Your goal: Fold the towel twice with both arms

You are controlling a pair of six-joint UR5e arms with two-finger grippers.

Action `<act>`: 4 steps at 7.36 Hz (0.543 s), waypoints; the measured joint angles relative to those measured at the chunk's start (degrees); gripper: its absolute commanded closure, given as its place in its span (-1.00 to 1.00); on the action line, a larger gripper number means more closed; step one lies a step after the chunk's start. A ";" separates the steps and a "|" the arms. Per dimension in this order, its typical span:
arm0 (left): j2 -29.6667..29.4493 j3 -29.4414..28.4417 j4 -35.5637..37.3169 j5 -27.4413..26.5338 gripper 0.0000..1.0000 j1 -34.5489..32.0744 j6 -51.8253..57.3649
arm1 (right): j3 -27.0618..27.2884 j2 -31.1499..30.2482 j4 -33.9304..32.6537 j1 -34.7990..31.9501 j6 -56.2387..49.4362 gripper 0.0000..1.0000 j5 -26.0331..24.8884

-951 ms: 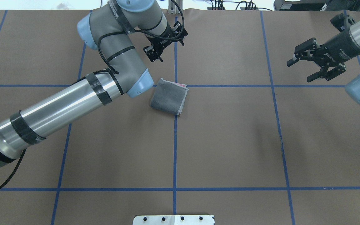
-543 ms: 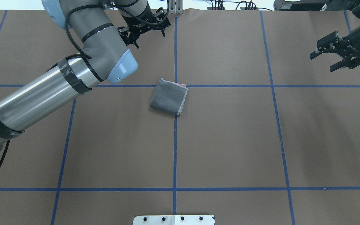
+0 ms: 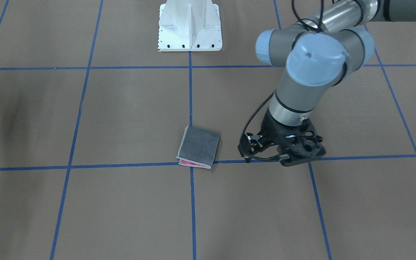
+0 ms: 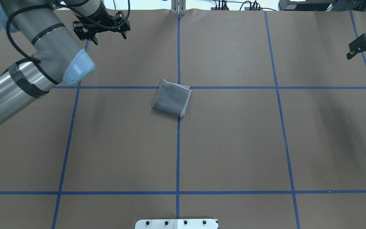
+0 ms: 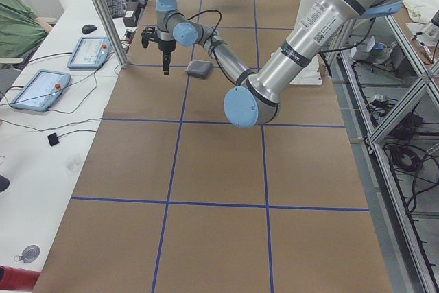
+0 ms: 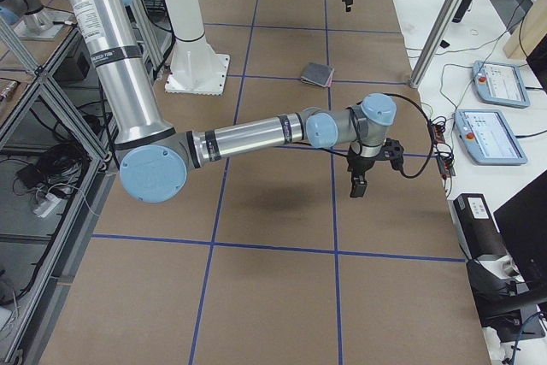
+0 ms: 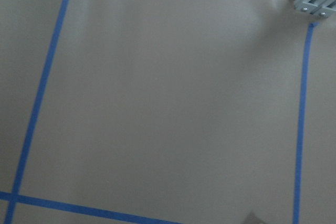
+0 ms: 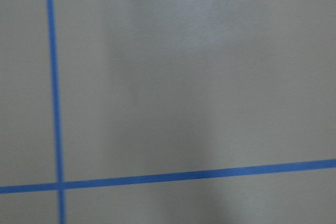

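Note:
The towel (image 4: 172, 102) lies folded into a small square near the table's centre, grey face up, with a sliver of pink at its far edge. It also shows in the front view (image 3: 198, 146) and in both side views (image 5: 199, 68) (image 6: 317, 74). My left gripper (image 4: 103, 31) is open and empty, hanging over the far left of the table, well away from the towel; in the front view it (image 3: 282, 153) is to the right of the towel. My right gripper (image 4: 363, 54) is open and empty at the far right edge. The wrist views show bare table paper and tape, and the left one also part of the aluminium post.
Brown paper with blue tape grid lines (image 4: 178, 143) covers the table. The white pedestal base (image 3: 190, 25) stands at the robot's side. An aluminium post (image 4: 178, 7) stands at the far edge. Tablets (image 5: 86, 51) (image 6: 497, 83) lie on the side bench.
Both arms have drawn away from the towel: the left gripper moved left and toward the far edge, the right gripper moved out to the right edge. The towel has not moved.

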State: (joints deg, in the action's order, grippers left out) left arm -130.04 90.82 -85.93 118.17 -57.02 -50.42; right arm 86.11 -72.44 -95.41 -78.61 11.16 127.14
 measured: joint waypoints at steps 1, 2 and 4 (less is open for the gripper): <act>3.41 2.57 3.45 0.05 -0.99 -2.87 8.00 | -0.02 -0.23 -2.86 -2.35 -4.57 -1.00 0.21; 6.96 4.81 4.97 0.73 -0.99 -6.16 14.14 | -0.02 -1.24 -3.93 -3.98 -6.24 -1.00 2.81; 14.29 9.20 5.82 4.20 -0.99 -11.94 27.87 | -0.30 -4.94 -1.69 -4.99 -7.61 -1.00 5.69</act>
State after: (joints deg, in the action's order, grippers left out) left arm -115.75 100.02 -80.11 122.36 -68.96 -22.55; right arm 85.81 -77.38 -97.10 -83.60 3.55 132.83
